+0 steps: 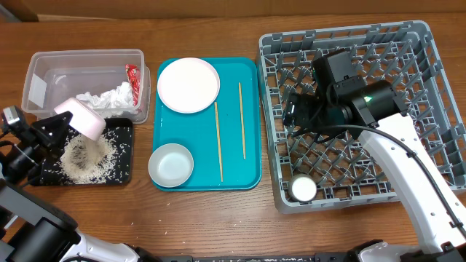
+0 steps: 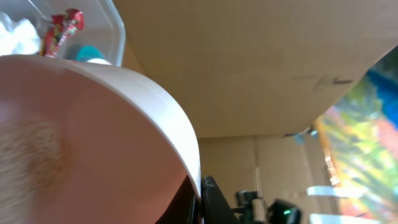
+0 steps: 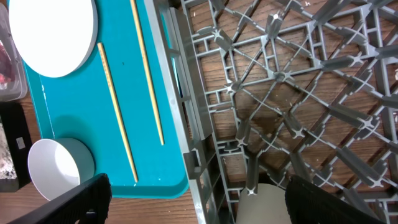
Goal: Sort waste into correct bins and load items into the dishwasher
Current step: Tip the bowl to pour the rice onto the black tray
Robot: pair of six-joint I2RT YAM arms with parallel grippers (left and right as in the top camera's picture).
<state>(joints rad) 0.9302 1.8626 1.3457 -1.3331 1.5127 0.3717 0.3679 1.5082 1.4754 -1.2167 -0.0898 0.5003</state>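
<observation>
Slanting bowl [image 1: 81, 116], mouth down over black tray [image 1: 125, 173]

Overhead: fixed above the table [image 1: 204, 225], facing straight down, far; covers clear tub [image 1: 44, 69], black tray [image 1: 124, 175], teal tray [image 1: 231, 138], dish rack [image 1: 415, 58].
Left wrist: tilted upward, lens almost against the white bowl [image 2: 93, 137]; clear tub corner beyond it.
Right wrist: facing down, near; dish rack between and beyond the right gripper's fingers [image 3: 81, 199], teal tray outside one finger.
Shared: overhead and right wrist, teal tray and dish rack; overhead and left wrist, white bowl and clear tub.
</observation>
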